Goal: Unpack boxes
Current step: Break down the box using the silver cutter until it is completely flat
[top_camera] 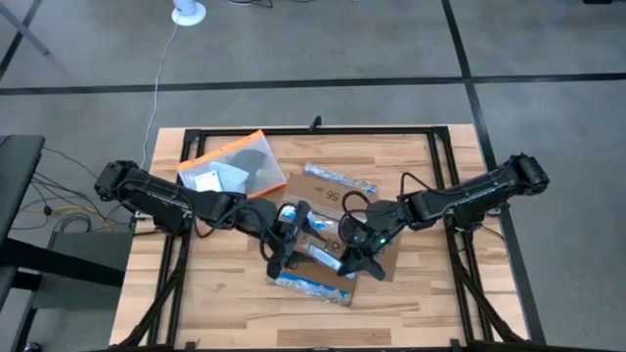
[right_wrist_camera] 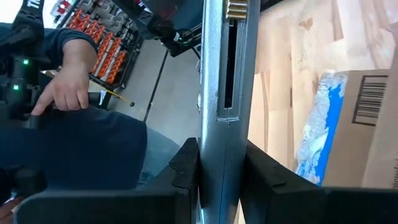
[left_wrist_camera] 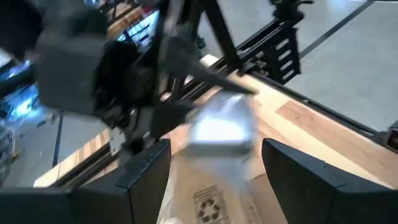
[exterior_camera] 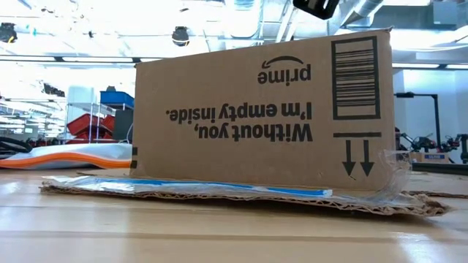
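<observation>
The box (top_camera: 328, 230), brown corrugated cardboard with blue-and-white tape strips, is lying near the middle of the table (top_camera: 421, 303), its flaps folded out flat on the wood. In the low view one wall is being seen standing upright, its print upside down and a barcode at the upper corner. Over the box's closed, taped upper side both arms are being brought together. The right gripper (right_wrist_camera: 219, 180) is being pressed tight on a slim silvery tool (right_wrist_camera: 217, 74), seemingly a box cutter. The left gripper (left_wrist_camera: 211, 168) is being held spread, its fingers apart above the closed cardboard (left_wrist_camera: 221, 127), with nothing pinched between them. An orange-edged clear pouch (top_camera: 227, 168) is lying well apart, toward the far left corner. In the right wrist view a person's hand (right_wrist_camera: 65, 87) is being seen beyond the table.

Trouble is judged likely from the crowding: the two grippers could be knocked together, the tool could be dragged into the contents, or the light box shoved off its spot.
</observation>
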